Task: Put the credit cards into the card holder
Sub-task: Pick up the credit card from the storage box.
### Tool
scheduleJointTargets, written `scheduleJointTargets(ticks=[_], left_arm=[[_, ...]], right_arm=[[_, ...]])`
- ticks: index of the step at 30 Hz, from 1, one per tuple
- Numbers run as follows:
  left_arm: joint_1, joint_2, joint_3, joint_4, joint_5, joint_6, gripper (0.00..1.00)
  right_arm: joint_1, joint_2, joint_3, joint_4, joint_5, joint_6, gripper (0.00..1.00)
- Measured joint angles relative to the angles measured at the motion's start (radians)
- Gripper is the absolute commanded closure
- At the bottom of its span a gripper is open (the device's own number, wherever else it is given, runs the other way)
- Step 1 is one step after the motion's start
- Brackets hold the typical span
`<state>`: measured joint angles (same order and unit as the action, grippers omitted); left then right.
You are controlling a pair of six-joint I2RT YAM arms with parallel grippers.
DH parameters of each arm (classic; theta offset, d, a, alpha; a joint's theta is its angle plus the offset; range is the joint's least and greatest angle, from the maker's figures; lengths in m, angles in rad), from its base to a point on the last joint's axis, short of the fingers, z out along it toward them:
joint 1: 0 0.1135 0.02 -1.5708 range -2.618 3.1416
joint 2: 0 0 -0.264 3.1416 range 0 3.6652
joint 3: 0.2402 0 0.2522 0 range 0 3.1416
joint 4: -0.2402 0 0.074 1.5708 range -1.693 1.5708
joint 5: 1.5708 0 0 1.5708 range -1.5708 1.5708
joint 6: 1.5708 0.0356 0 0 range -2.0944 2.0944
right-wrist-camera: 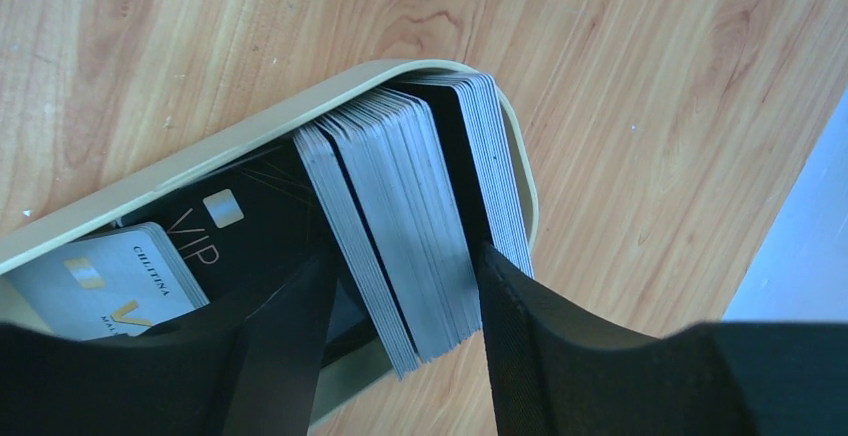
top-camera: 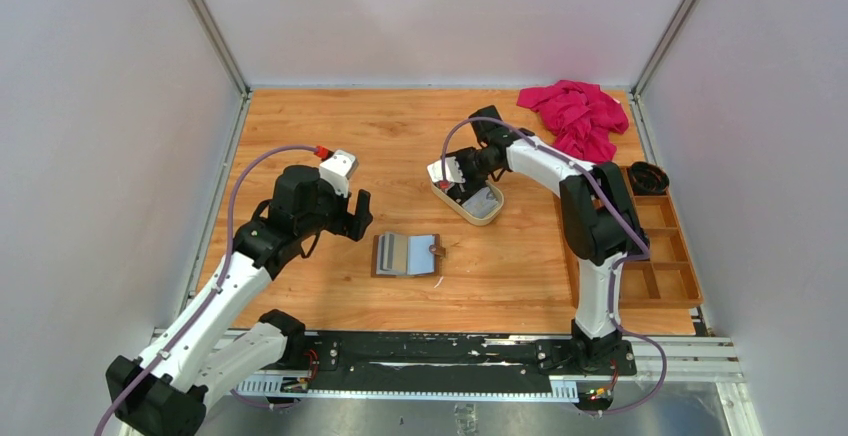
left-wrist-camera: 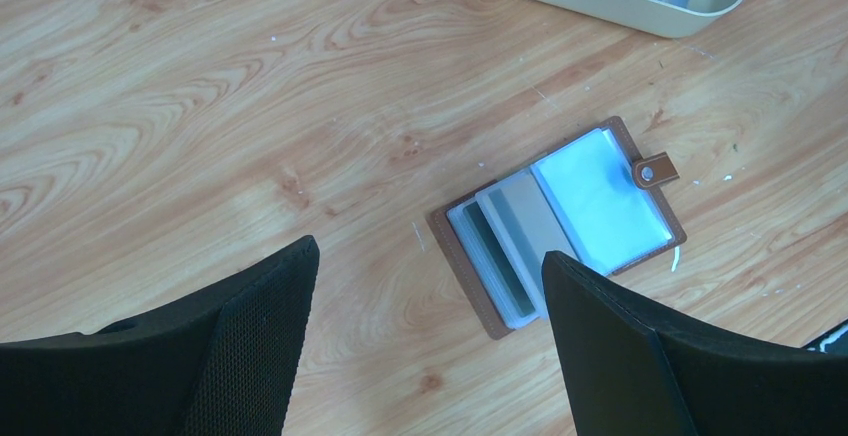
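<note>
Right wrist view: right jaws are closing around credit cards (right-wrist-camera: pixel 390 186) standing on edge in the cream tray (right-wrist-camera: pixel 200 161), mid-frame. Left jaws gape over the worktop (left-wrist-camera: pixel 200 106); the open card holder (left-wrist-camera: pixel 565 221) lies centre-right.

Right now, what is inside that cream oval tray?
In the tray, credit cards stand on edge, between the right gripper's open jaws; a black VIP card and a grey card lie flat beneath. The tray floor is covered.
</note>
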<state>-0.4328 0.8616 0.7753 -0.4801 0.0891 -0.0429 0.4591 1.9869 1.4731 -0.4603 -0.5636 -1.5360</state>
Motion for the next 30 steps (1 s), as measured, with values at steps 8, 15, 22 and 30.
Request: scheduleJointTargets(ticks=[8,15,22,30], left_arm=[[0.005,0.011,0.000,0.000,0.000,0.000,0.13],[0.006,0.014,0.000,0.000,0.001,0.000,0.13],[0.006,0.016,-0.002,0.000,0.004,0.000,0.13],[0.006,0.021,-0.002,0.000,0.008,0.000,0.13]], right_arm=[[0.001,-0.014,-0.003,0.021,0.026,0.060,0.48],[0.001,-0.026,0.002,0.033,0.036,0.094,0.49],[0.001,-0.026,0.002,0.026,0.036,0.103,0.61],[0.001,-0.032,0.018,-0.003,0.036,0.114,0.76]])
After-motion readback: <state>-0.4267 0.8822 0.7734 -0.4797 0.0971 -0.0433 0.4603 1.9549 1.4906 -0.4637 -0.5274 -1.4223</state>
